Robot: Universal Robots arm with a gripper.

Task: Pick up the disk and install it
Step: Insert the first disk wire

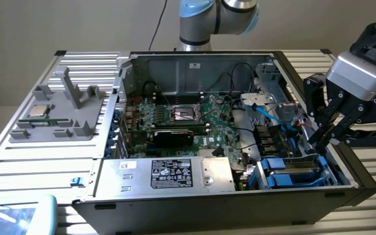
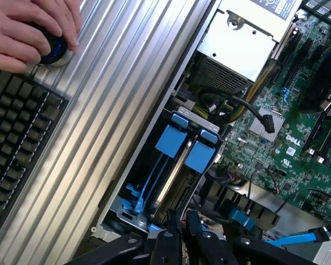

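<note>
Jaws pressed together over disk [image 2: 171, 141] in bay [image 2: 121, 212]; cables [image 2: 237, 107] beside; hand [image 2: 27, 27] on knob [image 2: 54, 48].

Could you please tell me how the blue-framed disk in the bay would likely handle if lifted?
The disk is probably rigid and heavy for its size, given its metal edge. Its blue plastic tabs look thin, so they likely flex. Flat-sided, it shouldn't roll.
</note>
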